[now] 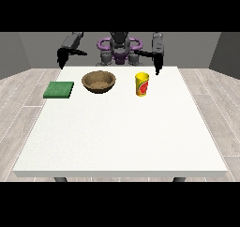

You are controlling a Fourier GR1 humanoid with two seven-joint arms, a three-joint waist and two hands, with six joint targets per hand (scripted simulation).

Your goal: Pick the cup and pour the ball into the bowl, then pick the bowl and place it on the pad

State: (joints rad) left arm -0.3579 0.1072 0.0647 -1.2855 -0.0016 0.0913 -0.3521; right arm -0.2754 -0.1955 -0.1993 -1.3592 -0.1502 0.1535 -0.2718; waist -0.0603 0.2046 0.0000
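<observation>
ball unseen inside yellow cup [142, 84]

The bowl [99, 81] looks like rough wood, the yellow cup [142, 84] smooth plastic, the green pad [59, 90] matt.

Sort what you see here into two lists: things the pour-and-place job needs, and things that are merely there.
Needed for the job: yellow cup, brown bowl, green pad.

Merely there: white table. No stray items show on it. The ball is not visible.
</observation>
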